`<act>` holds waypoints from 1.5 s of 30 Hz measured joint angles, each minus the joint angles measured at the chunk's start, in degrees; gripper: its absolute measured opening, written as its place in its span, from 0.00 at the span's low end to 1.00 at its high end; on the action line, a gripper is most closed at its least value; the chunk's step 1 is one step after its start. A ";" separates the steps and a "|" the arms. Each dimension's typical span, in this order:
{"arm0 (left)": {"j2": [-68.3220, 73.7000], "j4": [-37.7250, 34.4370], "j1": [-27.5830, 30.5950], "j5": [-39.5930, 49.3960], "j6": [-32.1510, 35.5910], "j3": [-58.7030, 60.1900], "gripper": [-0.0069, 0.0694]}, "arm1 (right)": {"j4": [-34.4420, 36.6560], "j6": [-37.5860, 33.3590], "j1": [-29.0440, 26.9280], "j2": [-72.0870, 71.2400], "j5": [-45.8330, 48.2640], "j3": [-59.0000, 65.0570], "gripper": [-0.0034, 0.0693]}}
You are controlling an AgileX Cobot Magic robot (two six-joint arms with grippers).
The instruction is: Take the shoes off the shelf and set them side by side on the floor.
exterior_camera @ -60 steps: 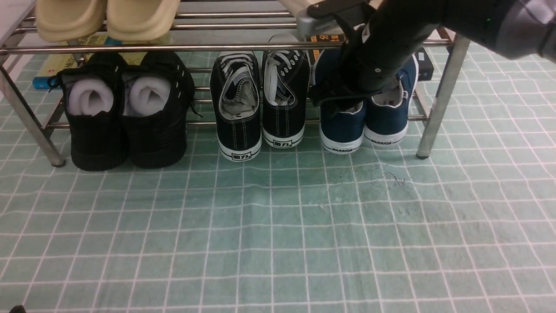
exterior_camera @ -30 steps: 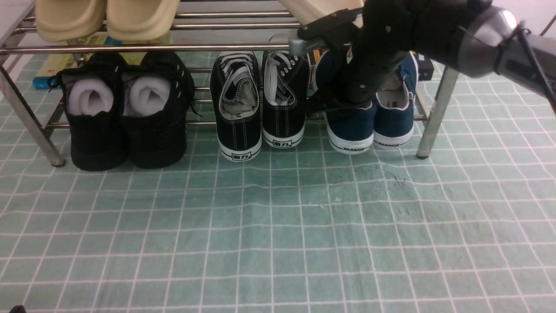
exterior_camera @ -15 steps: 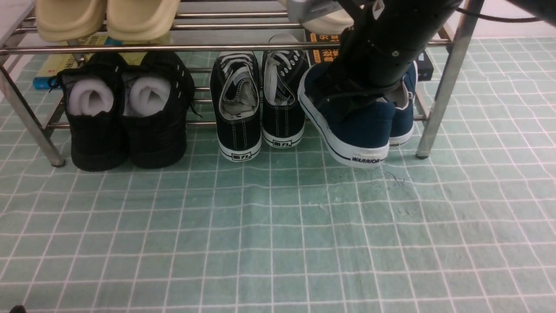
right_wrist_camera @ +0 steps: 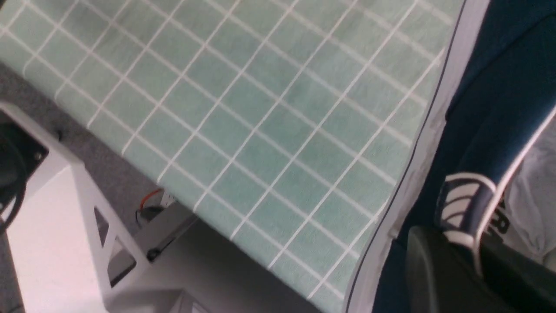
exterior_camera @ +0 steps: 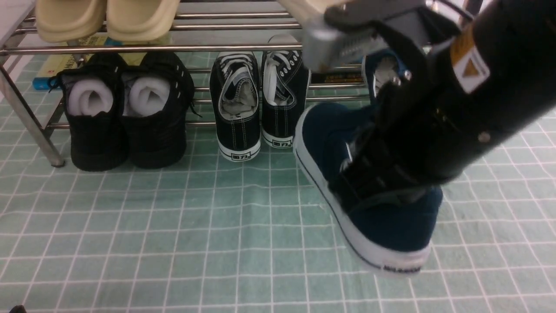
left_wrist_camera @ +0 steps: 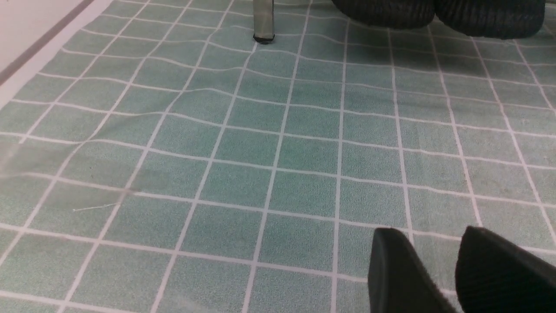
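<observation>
Right gripper (exterior_camera: 373, 178) is clamped on the collar of one navy shoe (exterior_camera: 391, 226). The shoe is off the shelf (exterior_camera: 130, 48), tilted, heel toward me, over the floor (exterior_camera: 173, 239); I cannot tell whether the sole touches it. Second navy shoe (exterior_camera: 369, 74) sits on the lower tier, mostly hidden behind the arm. Left gripper (left_wrist_camera: 438, 278): fingers apart, empty, low over the floor.

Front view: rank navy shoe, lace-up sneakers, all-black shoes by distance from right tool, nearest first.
1. Navy shoe: held in the right tool, in front of the shelf.
2. Lace-up sneakers: middle of the shelf, to the tool's left.
3. All-black shoes: far left of the shelf.
</observation>
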 joint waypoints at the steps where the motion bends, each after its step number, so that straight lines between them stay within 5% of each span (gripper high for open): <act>1: 0.00 0.00 0.00 0.00 0.00 0.00 0.41 | -0.06 1.00 1.14 0.12 0.00 1.72 0.10; 8: 0.00 0.00 0.00 0.00 0.00 0.00 0.41 | -0.71 2.85 6.10 7.67 -4.85 5.98 0.10; 25: 0.00 0.00 0.00 0.00 0.00 0.00 0.41 | -15.73 12.01 6.10 19.83 -6.32 -2.44 0.10; 45: 0.00 0.00 0.00 0.00 0.00 0.00 0.41 | -22.89 22.35 4.67 27.95 -10.56 -2.63 0.10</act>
